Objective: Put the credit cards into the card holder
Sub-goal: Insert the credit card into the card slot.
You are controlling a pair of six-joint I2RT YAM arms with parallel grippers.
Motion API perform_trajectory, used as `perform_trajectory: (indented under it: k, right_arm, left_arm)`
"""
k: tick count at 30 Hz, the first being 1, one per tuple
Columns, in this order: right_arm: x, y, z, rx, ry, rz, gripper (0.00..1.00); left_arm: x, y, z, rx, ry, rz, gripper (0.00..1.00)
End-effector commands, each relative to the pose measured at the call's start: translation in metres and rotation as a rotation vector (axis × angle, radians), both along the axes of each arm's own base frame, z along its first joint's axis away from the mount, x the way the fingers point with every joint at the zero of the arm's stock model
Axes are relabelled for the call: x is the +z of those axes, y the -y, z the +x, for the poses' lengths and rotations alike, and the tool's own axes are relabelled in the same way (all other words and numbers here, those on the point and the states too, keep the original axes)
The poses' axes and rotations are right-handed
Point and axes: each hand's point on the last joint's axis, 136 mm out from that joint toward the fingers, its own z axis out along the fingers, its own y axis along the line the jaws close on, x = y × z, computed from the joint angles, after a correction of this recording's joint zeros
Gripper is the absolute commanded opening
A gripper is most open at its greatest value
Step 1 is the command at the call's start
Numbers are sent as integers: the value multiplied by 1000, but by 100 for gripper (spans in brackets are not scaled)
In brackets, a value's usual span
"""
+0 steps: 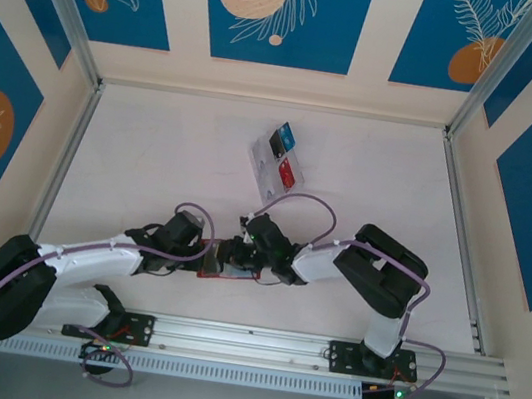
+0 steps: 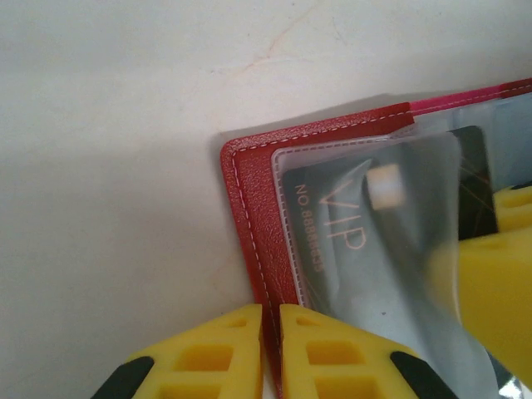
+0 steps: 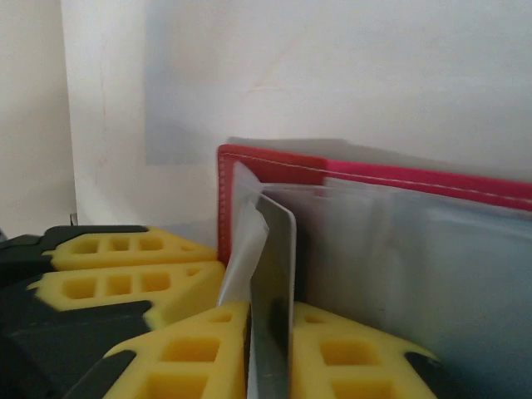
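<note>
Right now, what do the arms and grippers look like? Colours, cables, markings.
Both arms, left arm and right arm, have white shells with black joints; a lilac cable loops along each. Fingers are yellow, moulded with square pockets, on black backing. No markings legible.

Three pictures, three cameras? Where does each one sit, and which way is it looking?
Top external: above and behind, looking down on the table; left arm and right arm show, meeting at the card holder.
Left wrist: on the left arm, facing along the left gripper, shut on the card holder's edge.
Right wrist: on the right arm, facing along the right gripper, pinching the black card edge-on.
Shared: both wrist views show the card holder and black card.
</note>
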Motion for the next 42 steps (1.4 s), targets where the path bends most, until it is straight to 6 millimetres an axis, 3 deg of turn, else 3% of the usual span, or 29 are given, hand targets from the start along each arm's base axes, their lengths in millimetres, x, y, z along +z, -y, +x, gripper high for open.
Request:
perform_trajectory:
  k: [1, 10, 16, 18, 22, 24, 37, 42]
  right_arm:
    - [-13, 15, -22, 81, -84, -103, 30]
    - [9, 18, -24, 149, -88, -145, 49]
    - [24, 28, -16, 149, -40, -214, 51]
    - [24, 34, -12, 134, -26, -253, 44]
    - [25, 36, -4, 120, 0, -307, 10]
    - [19, 36, -2, 126, 2, -355, 0]
    - [-3, 31, 3, 128, -11, -460, 0]
    - [-5, 20, -1, 155, -14, -440, 0]
  left_arm:
    - [-17, -12, -17, 6, -58, 45, 11]
    - [-17, -12, -16, 9, -55, 42, 11]
    - [-17, -13, -17, 10, -52, 41, 11]
    - [-17, -13, -17, 10, -53, 42, 11]
    - [-17, -13, -17, 9, -53, 44, 11]
    - [-17, -13, -17, 8, -52, 43, 11]
    - [-17, -13, -17, 6, -50, 41, 11]
    - [-17, -13, -18, 5, -52, 41, 11]
